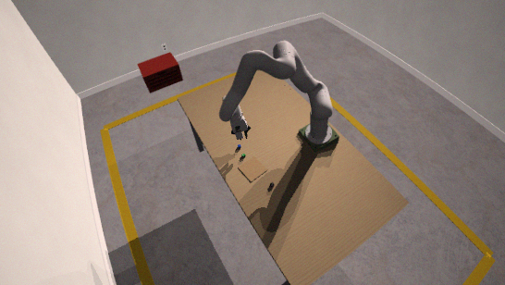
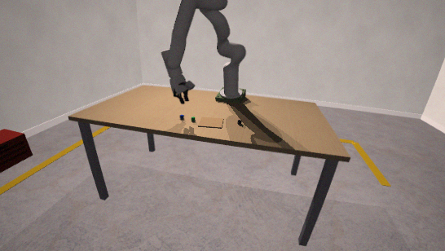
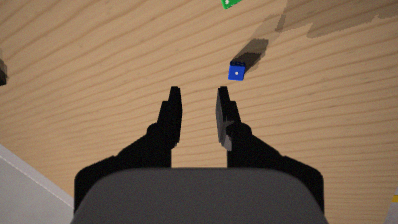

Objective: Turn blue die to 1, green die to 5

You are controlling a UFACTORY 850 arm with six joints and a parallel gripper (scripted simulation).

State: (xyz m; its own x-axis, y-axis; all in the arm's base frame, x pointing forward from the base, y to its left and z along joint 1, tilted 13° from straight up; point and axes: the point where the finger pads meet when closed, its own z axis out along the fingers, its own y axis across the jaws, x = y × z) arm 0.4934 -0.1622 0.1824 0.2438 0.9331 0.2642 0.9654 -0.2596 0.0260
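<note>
The blue die (image 1: pixel 239 147) (image 2: pixel 182 116) (image 3: pixel 236 71) lies on the bare table, left of the mat; a face with one pip shows to the wrist camera. The green die (image 1: pixel 242 156) (image 2: pixel 193 119) (image 3: pixel 231 3) lies on the table between the blue die and the mat, off the mat. The tan mat (image 1: pixel 252 168) (image 2: pixel 211 122) lies flat with nothing on it. The black die (image 1: pixel 271 184) (image 2: pixel 239 121) lies on the table on the mat's other side. My gripper (image 1: pixel 240 135) (image 2: pixel 182 97) (image 3: pixel 199 98) hangs above the table, short of the blue die, partly open and empty.
The arm's base (image 1: pixel 317 136) (image 2: pixel 231 95) stands at the table's far side. The table's near edge (image 2: pixel 196 138) runs close to the dice. A red box (image 1: pixel 160 71) (image 2: pixel 10 147) stands on the floor beyond the yellow floor line (image 1: pixel 116 185).
</note>
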